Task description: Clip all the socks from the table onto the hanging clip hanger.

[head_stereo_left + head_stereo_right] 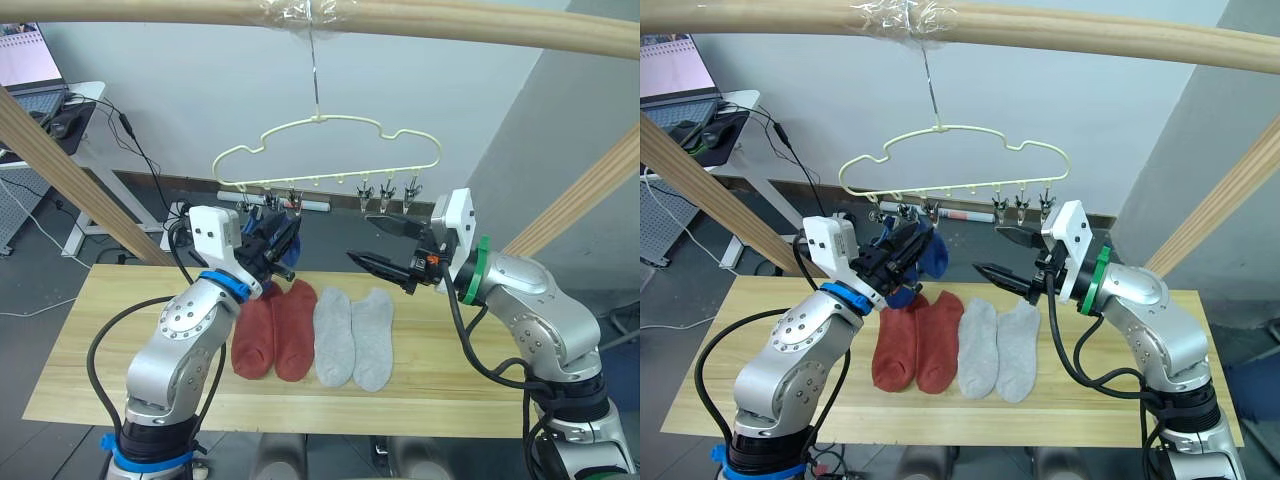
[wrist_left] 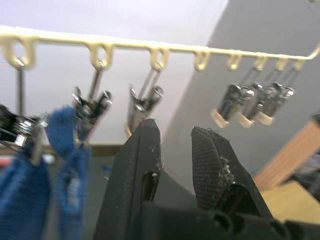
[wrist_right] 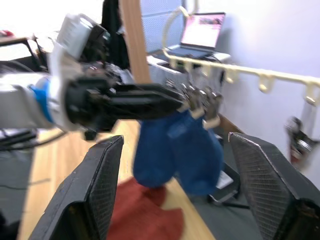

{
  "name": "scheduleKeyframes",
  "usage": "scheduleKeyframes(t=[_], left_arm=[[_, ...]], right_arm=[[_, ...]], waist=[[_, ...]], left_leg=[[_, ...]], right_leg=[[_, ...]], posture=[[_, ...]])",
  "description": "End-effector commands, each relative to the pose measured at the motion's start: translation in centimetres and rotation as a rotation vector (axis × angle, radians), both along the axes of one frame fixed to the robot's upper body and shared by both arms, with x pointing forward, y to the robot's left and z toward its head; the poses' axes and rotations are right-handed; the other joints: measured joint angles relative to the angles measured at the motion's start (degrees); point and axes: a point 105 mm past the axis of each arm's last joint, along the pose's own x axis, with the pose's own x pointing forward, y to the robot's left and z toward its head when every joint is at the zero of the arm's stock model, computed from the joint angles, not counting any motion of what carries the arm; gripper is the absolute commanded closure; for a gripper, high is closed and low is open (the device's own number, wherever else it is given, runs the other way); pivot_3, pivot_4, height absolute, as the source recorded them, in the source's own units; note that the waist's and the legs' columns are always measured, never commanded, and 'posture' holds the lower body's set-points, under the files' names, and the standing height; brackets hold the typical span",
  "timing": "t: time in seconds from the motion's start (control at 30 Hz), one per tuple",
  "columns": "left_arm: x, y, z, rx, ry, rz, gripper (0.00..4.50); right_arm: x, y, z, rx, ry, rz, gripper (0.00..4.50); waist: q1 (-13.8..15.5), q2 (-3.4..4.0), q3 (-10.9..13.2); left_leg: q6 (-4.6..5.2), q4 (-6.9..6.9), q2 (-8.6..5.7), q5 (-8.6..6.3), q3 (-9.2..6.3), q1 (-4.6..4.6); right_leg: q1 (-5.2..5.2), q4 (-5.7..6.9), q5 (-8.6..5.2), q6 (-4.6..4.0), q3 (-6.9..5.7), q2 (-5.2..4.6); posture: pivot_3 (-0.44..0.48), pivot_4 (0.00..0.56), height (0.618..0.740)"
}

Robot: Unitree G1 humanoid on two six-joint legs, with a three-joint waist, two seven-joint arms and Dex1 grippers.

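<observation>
We saw a grey-walled room with a dark floor and a desk carrying a laptop [image 1: 28,60] at the far left. A frame of round wooden poles [image 1: 450,20] crossed overhead and slanted down both sides. Below it stood the counter [image 1: 120,330], long, of pale yellow planks. On it lay four socks side by side, soft knit and toe-down toward us: two red socks [image 1: 275,330] touching, then two grey socks [image 1: 355,335] just beside them.

The hanger [image 1: 330,150], thin pale wire with a wavy top, hung by its metal hook from the top pole, small metal clips in a row beneath. Two blue socks [image 3: 180,147] hung from clips at its left end.

The left tool [image 2: 175,145], black with ribbed pads, was up at those clips, its fingers a narrow gap apart and empty. The right tool [image 1: 385,243] hovered under the hanger's right clips, spread wide and empty.
</observation>
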Motion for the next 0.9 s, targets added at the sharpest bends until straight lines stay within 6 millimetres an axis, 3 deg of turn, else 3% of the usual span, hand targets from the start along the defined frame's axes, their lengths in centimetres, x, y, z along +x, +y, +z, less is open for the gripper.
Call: scheduleKeyframes(t=[0.03,0.4,0.83,0.9], left_arm=[[0.4,0.4,0.5,-0.007,-0.048,0.047,3.23],[1.7,-0.3,-0.5,-0.036,-0.033,0.042,3.23],[2.9,-0.9,-0.1,-0.016,-0.063,0.030,3.23],[3.0,-1.0,0.1,-0.007,-0.072,0.029,2.84]], right_arm=[[-1.0,0.3,1.6,0.025,-0.044,0.039,0.97],[-0.2,0.2,1.8,0.028,-0.040,0.010,0.97],[0.1,-0.2,2.7,0.046,-0.045,-0.018,0.97],[0.2,-0.1,2.7,0.048,-0.044,-0.021,0.97]], waist=[[0.02,0.00,0.00],[-0.08,0.00,0.00],[-0.56,-0.01,0.00],[-0.67,-0.01,0.01]], left_leg=[[0.00,0.00,0.01,0.00,-0.02,0.00],[0.01,0.01,-0.01,0.00,-0.02,0.00],[0.02,0.03,-0.01,0.00,-0.02,0.01],[0.02,0.03,-0.01,0.00,-0.03,0.00]], right_leg=[[0.00,0.00,0.00,0.00,-0.03,0.00],[0.02,0.01,0.00,0.00,-0.05,0.01],[0.03,0.03,0.00,0.00,-0.05,0.01],[0.03,0.03,0.00,0.00,-0.06,0.01]], posture=[[0.095,0.246,0.740],[0.078,0.252,0.740],[0.059,0.260,0.740],[0.057,0.261,0.740]])
